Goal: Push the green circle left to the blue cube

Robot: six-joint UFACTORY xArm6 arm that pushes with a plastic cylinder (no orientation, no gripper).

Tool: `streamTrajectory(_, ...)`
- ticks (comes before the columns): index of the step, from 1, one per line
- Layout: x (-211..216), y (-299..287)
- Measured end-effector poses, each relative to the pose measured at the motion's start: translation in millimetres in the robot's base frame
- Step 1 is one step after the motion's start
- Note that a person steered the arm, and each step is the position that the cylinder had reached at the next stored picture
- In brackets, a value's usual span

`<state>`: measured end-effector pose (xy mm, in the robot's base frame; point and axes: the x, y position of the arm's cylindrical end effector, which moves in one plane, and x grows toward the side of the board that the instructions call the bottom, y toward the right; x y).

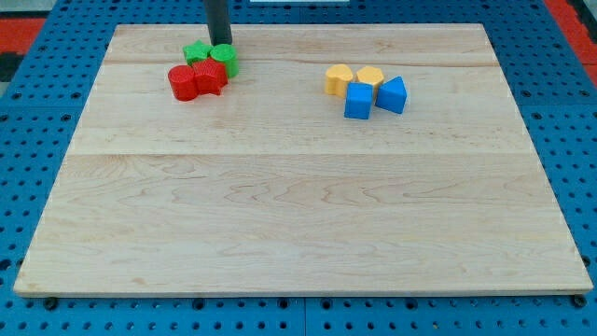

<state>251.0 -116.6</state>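
My tip [221, 44] sits right behind the green circle [224, 58] (no hand, just bare rod), blue cube [358, 101] well right.

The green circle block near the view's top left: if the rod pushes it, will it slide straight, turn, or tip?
The green circle block will probably slide, not tip. Its round side may let it slip off my tip, which sits right behind it. It seems to touch the green star-like block and red blocks, so they may drag along.
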Motion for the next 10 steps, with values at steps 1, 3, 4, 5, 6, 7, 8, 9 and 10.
streamTrajectory(1, 23, 0)
streamTrajectory(3, 61, 15)
streamTrajectory(4, 87, 18)
streamTrajectory(5, 94, 37)
streamTrajectory(6, 111, 60)
streamTrajectory(7, 129, 54)
streamTrajectory(8, 134, 70)
streamTrajectory(9, 134, 118)
streamTrajectory(10, 134, 145)
